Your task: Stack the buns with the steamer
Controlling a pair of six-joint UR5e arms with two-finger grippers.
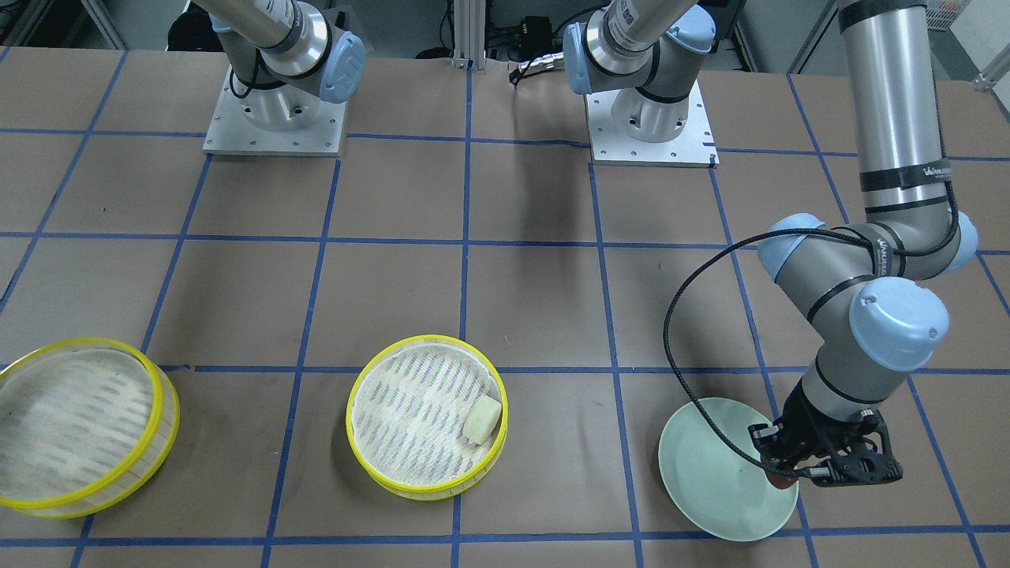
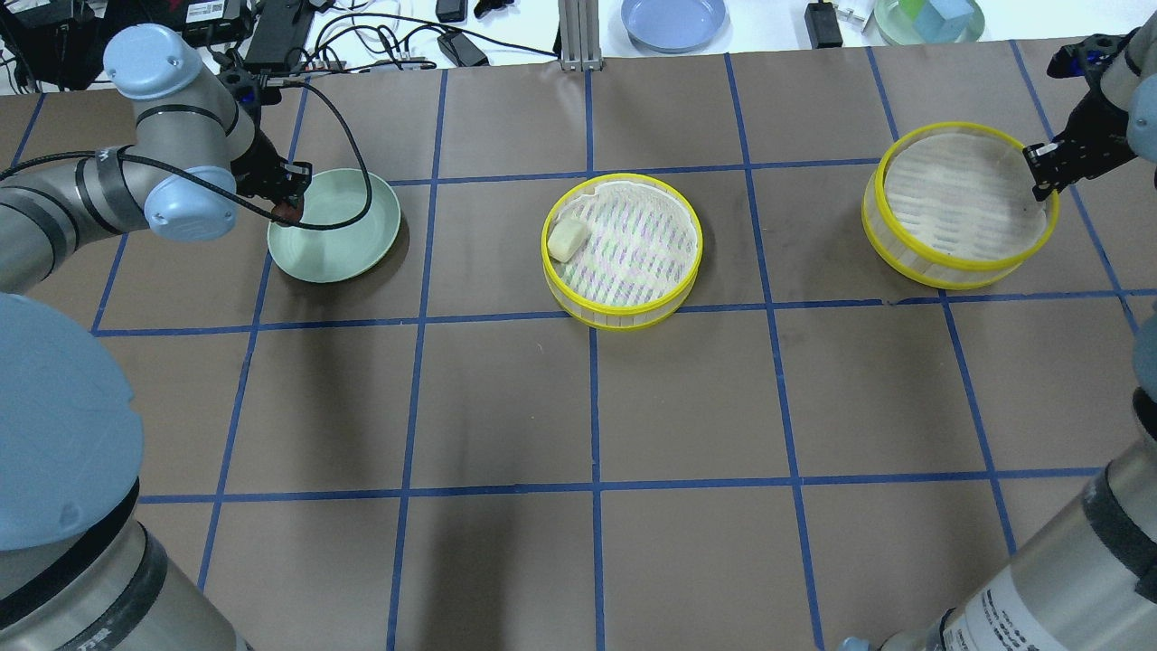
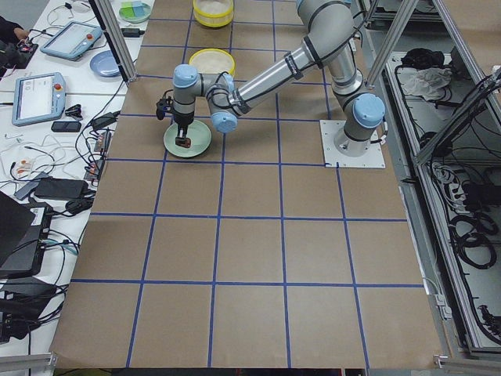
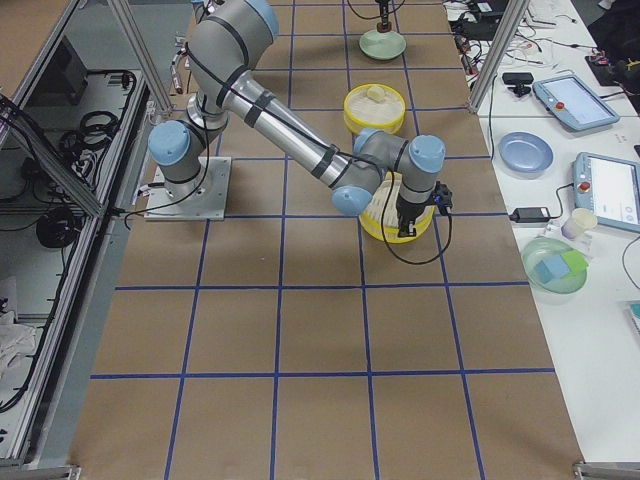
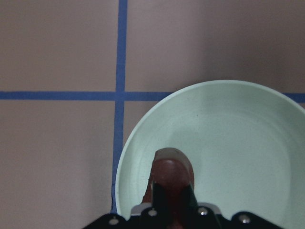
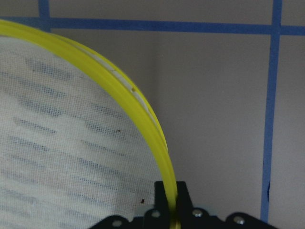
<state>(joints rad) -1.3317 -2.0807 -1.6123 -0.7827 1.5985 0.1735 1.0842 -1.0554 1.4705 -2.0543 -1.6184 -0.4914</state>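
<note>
The dark reddish-brown bun (image 5: 171,169) is clamped in my left gripper (image 5: 172,188), low over the left part of the pale green plate (image 5: 238,138). In the overhead view this gripper (image 2: 287,206) is at the plate's (image 2: 352,231) left rim. The cream-white bun (image 2: 568,240) lies inside the middle yellow-rimmed steamer tray (image 2: 624,316), by its left wall. My right gripper (image 6: 171,198) is shut on the yellow rim (image 6: 128,100) of the second steamer tray (image 2: 949,271), at its right edge (image 2: 1039,172).
The table is brown paper with blue tape lines. Past its far edge are a blue plate (image 2: 673,18), a bowl with coloured blocks (image 2: 931,18) and cables. The two arm bases (image 1: 274,118) (image 1: 651,122) stand at the robot's side.
</note>
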